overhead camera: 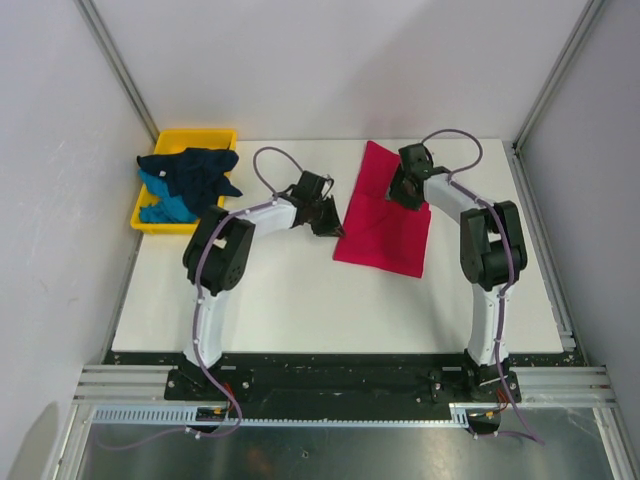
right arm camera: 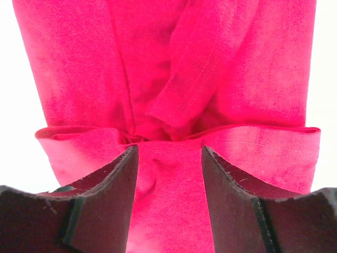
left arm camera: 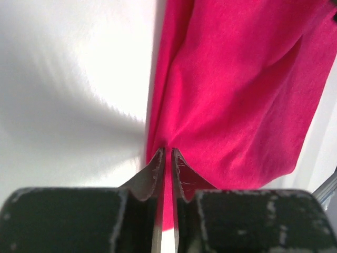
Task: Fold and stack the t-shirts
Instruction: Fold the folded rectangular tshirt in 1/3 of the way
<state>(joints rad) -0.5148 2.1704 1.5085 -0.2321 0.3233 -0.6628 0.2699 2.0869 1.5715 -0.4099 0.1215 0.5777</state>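
The plain crimson-pink soft cloth t-shirt lies on the flat white table, right of centre and toward the far edge. It is partly folded. A narrower part reaches toward the far edge and a broader, roughly rectangular part lies nearer the arms. In the right wrist view a doubled-over band with a stitched hem runs across the cloth, and creased layers bunch just beyond it.

The right gripper is over the far right part of this shirt. Its two dark fingers stand well apart, with only the cloth underneath showing in the gap. It holds nothing.

The left gripper sits at the shirt's left edge. Its jaws are drawn almost together, leaving only a thin slit, and the tips meet the border of the pink cloth. The views do not show whether they pinch any fabric.

Well apart from all this, at the table's far left corner, is a shallow rectangular yellow plastic tray. A crumpled dark navy t-shirt is heaped in it and spills over the right rim. A teal-blue t-shirt is bunched beneath and beside it.
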